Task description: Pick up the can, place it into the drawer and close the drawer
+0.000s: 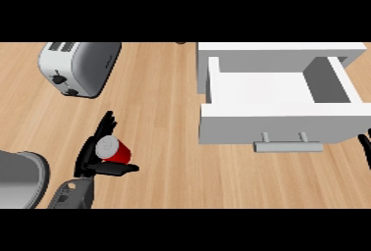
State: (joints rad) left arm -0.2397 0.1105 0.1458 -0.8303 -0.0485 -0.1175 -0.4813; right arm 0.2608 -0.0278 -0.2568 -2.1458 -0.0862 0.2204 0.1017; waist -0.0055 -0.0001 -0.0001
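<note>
- Light wood-grain counter (167, 98) fills the head view and carries every item listed below.
- Can (117, 150): a short red cylinder with a silver-grey lid. The lid faces up and toward the view's left, so the can stands tilted rather than upright.
- Markings: a faint ring shows on the lid; no brand, label or readable writing can be made out on the can, the toaster or the drawer.
- Left hand (94, 154): black, at the end of a grey forearm entering from the lower edge. Its fingers (107, 123) extend past the can's far left side, and its thumb (119, 168) lies under the can's near side. The can sits between thumb and fingers, but the hand is still open around it.
- Can location: lower left of the counter, between the left hand's thumb and fingers, well apart from the drawer.
- Drawer (279, 90): white, pulled open from its white cabinet (279, 49) at upper right. Its grey bar handle (287, 145) faces the view's lower edge.
- Right hand (364, 147): only dark fingertips show at the right edge, just beside the drawer front; whether it is open or closed cannot be told.
- Toaster (78, 66): silver, two-slot, at upper left.
- Grey metal vessel (22, 179): partly cut off at lower left.
</note>
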